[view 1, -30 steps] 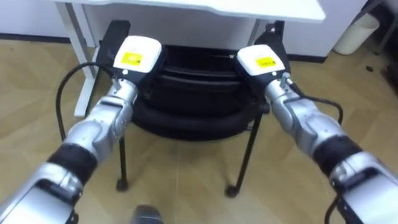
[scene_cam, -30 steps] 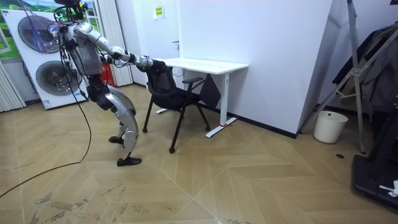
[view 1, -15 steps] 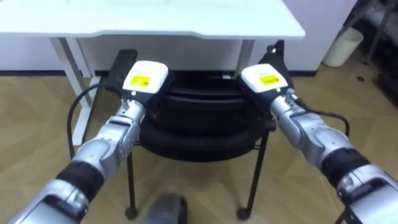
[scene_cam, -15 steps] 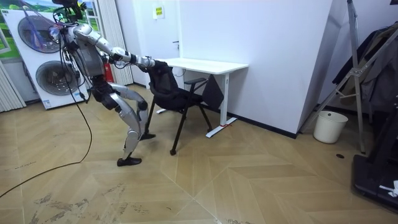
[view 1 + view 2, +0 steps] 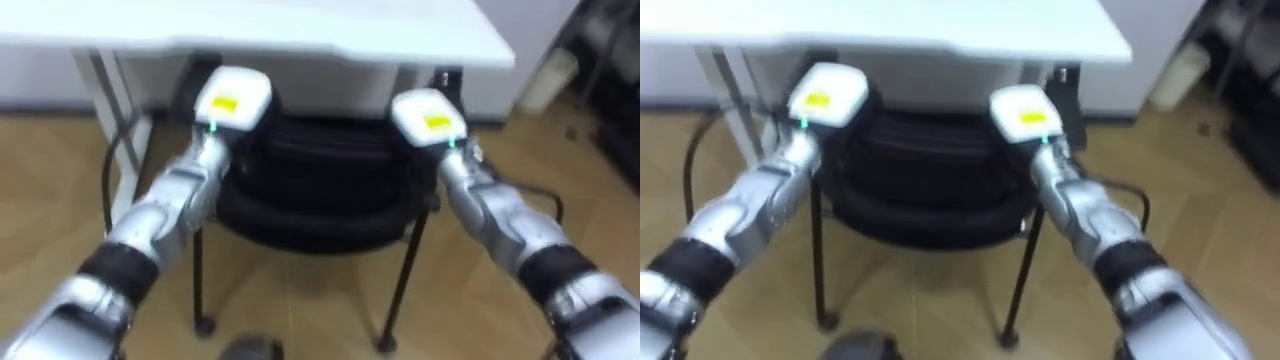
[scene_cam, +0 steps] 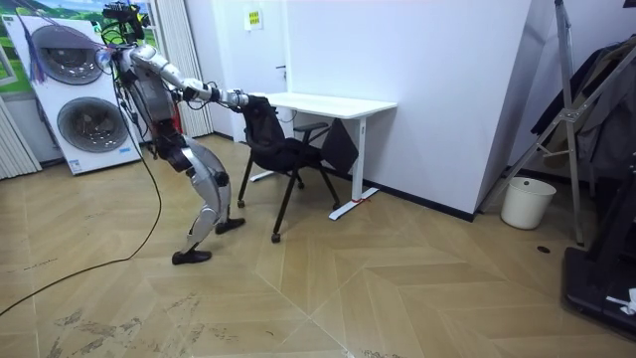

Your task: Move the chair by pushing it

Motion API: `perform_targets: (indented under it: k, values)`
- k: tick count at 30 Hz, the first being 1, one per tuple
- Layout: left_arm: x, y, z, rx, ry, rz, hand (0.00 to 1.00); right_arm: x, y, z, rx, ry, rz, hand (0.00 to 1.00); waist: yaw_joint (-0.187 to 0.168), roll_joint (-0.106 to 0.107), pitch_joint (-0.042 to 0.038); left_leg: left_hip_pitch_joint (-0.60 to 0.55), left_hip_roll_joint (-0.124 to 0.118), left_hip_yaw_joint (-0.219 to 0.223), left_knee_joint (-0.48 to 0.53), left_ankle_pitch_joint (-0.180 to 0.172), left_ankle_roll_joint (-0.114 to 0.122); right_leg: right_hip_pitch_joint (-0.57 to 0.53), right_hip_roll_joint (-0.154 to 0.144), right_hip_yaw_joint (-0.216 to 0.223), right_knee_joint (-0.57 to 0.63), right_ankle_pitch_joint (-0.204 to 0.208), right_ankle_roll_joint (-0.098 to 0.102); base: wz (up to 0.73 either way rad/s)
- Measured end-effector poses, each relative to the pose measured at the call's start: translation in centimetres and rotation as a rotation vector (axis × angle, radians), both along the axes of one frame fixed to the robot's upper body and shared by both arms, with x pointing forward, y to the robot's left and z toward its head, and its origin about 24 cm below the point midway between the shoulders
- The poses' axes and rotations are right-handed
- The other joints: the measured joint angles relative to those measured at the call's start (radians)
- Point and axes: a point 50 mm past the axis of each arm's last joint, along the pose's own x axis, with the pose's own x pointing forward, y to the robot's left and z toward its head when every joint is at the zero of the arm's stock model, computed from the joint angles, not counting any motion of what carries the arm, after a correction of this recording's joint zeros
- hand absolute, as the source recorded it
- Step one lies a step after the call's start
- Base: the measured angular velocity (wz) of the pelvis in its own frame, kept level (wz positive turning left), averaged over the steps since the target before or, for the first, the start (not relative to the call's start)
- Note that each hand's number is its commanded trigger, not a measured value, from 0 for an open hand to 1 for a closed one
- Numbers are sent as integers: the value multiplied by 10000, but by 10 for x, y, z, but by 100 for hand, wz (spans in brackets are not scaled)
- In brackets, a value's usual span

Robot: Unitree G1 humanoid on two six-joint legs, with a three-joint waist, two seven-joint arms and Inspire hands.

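A wooden floor (image 5: pixel 300 300) is spread beneath a white desk (image 5: pixel 300 30), with washing machines (image 6: pixel 70 89) well to the desk's left. The left hand (image 5: pixel 232 100) and right hand (image 5: pixel 428 112) are laid on the backrest's top corners of the black chair (image 5: pixel 320 190); whether either grips cannot be told. The chair is placed before the desk, its seat pointed under it and its backrest running along the desk's front edge.

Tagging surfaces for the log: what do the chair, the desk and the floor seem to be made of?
The chair: matte black seat and back, soft-looking, probably fabric or mesh; its thin dark legs look like metal tube. The desk: smooth white top, perhaps laminate or painted board. The floor: light wood-look planks in herringbone; real wood or laminate is unclear.
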Motion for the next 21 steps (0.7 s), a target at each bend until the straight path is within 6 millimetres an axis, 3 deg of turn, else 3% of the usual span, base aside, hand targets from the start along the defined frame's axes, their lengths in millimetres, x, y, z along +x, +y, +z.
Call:
perform_targets:
  k: [1,2,3,4,6,9,12,14,15,16,18,19,21]
  values:
    - [2,3,5,276,-262,-42,100,1,4,1,217,-80,9,100,5,-521,42,94,-399,-100,-262,-93,139,-57,-265,32,252,465,-44,11]
    - [4,4,9,357,-425,-44,100,2,5,3,295,-158,-4,100,-13,-719,93,115,-606,-118,-277,-99,183,-182,-312,230,686,976,-65,19]
    - [6,3,10,386,-596,15,100,4,6,5,282,-224,-82,100,-19,-732,130,142,-687,-139,-187,-140,298,-316,-311,379,1217,1340,-104,21]
    - [7,3,12,297,-747,62,100,6,6,8,259,-356,-102,100,-34,-585,230,202,-727,-184,-113,-246,321,-475,-286,533,1635,1960,-37,18]
    - [8,2,15,198,-1033,68,100,8,8,11,338,-581,-63,100,-36,-458,323,236,-664,-236,-146,-226,343,-714,-285,564,2004,2642,-65,14]
    - [12,2,18,-17,-1412,181,100,15,8,23,230,-1034,-3,100,-36,-195,511,320,-716,-255,-173,-386,367,-768,-362,578,2105,2951,-67,1]
    - [15,3,25,-158,-1768,301,100,19,10,32,168,-1512,85,100,-41,-168,540,274,-833,-282,-298,-463,370,-997,-397,762,2159,3225,-7,2]
    - [15,3,21,-213,-1806,310,100,18,10,29,140,-1532,21,100,-101,-71,613,570,-824,-523,-523,-492,361,-1063,-391,780,2453,4097,-58,18]
    - [16,2,20,-206,-1791,303,100,16,10,25,171,-1485,-56,100,-239,56,655,784,-765,-844,-665,-560,417,-1255,-300,851,2808,4674,-187,12]
    - [16,3,20,-164,-1867,246,100,16,12,25,214,-1589,-99,100,-118,131,701,902,-612,-1015,-793,-626,381,-1925,7,1156,2895,4027,-100,0]
    - [18,7,21,-152,-1980,346,100,18,15,28,57,-1777,-132,100,-97,336,793,1021,-384,-1138,-892,-646,244,-2952,455,1113,2461,3193,-157,-3]
    - [20,8,20,-95,-1928,374,100,18,16,28,31,-1819,-99,100,-195,428,803,1065,-339,-1370,-895,-676,132,-3485,685,1110,1639,3037,-182,30]
    - [19,10,16,-23,-1755,462,100,17,18,26,-43,-1764,-35,100,-308,426,807,1293,-311,-1552,-878,-774,-72,-3877,779,1462,-150,3162,-218,40]
